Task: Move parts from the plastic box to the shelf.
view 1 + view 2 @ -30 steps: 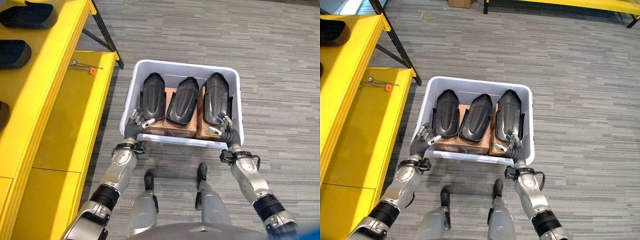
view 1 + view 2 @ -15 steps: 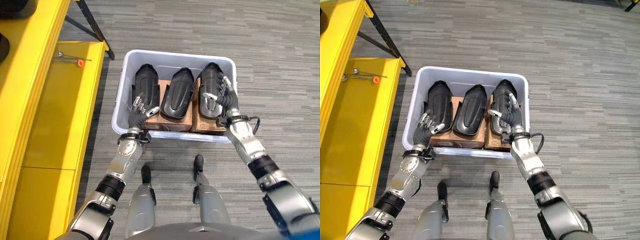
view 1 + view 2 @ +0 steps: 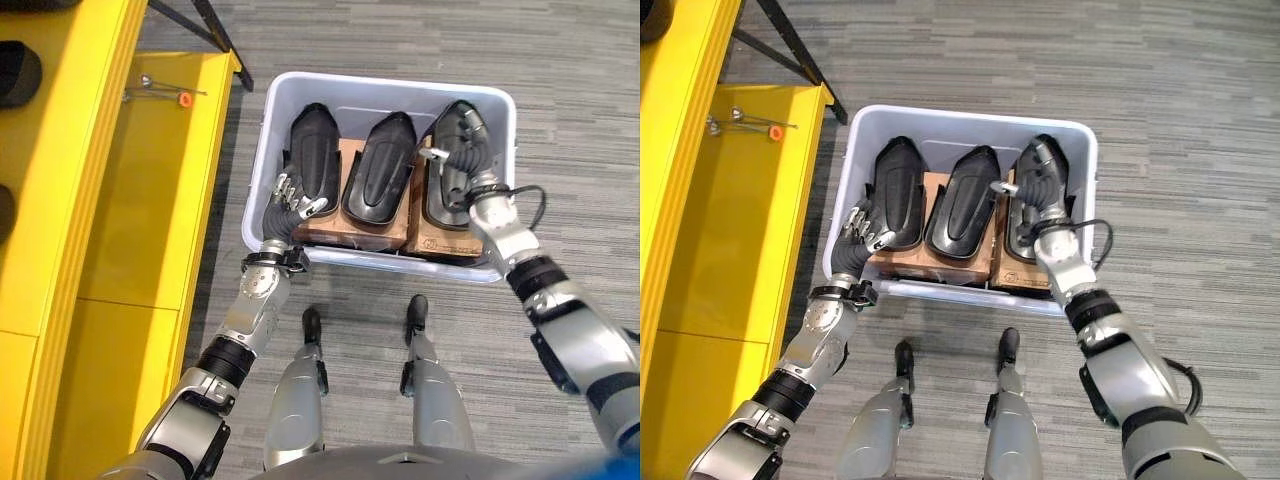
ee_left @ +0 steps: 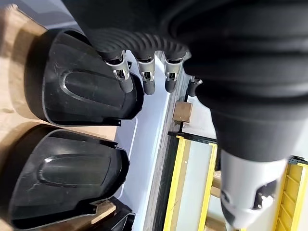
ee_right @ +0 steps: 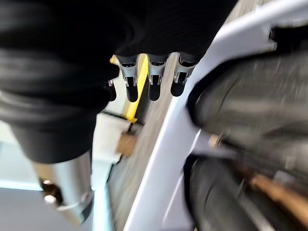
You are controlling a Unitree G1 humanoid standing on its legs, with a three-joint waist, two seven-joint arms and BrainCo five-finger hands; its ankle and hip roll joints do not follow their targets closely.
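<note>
Since half a second ago, the left eye view shows the right hand further up the right black part in the plastic box, fingers loosely spread. Right eye view: left hand stays open beside the left black part. Wrist views show straight fingers.

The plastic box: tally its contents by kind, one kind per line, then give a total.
Inside the plastic box:
Black parts: 3, left, middle, right
Brown cardboard boxes under them: 2, left, right
Total: 5
</note>
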